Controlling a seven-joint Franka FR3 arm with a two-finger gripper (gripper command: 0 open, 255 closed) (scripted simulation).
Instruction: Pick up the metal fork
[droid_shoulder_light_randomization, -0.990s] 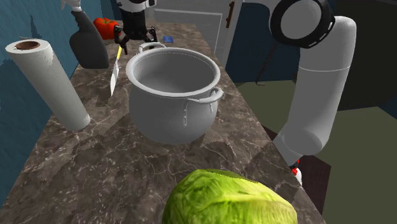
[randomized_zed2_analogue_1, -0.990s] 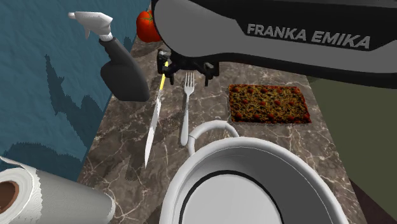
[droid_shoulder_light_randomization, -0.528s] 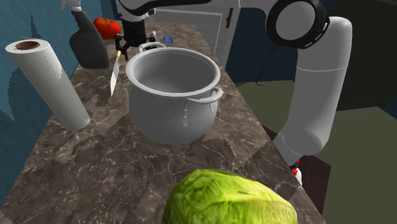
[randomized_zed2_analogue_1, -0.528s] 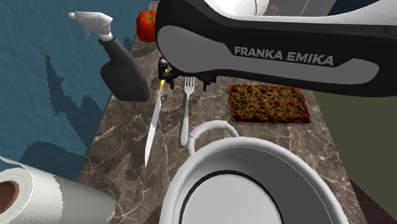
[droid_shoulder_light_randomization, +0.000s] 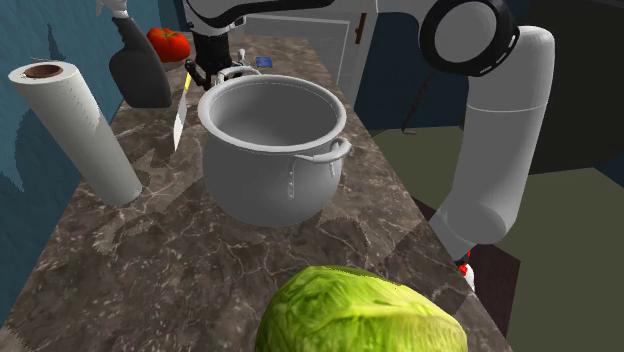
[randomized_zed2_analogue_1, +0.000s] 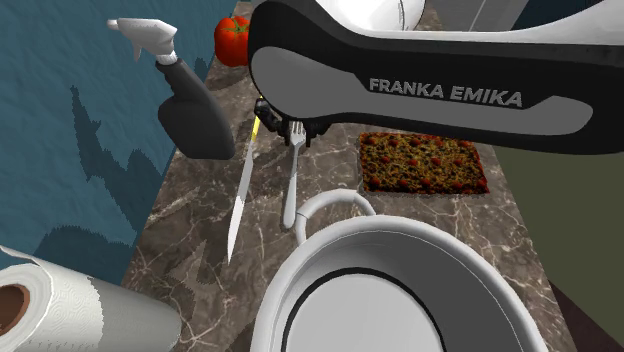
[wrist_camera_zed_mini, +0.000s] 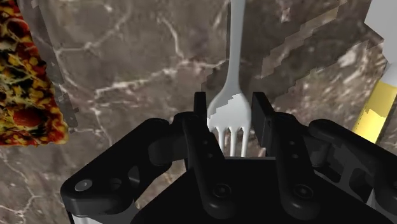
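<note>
Black gripper (wrist_camera_zed_mini: 230, 105) clasps the fork (wrist_camera_zed_mini: 233, 57) by its head, near the pot (droid_shoulder_light_randomization: 275, 170); you should lift straight and slowly, so the 2 fingers (wrist_camera_zed_mini: 199, 111) keep it level.

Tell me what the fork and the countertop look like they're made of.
The fork: pale grey, smooth, matte; likely metal, though drawn plain. The countertop: dark brown stone, probably marble, judging by its white veins.
</note>
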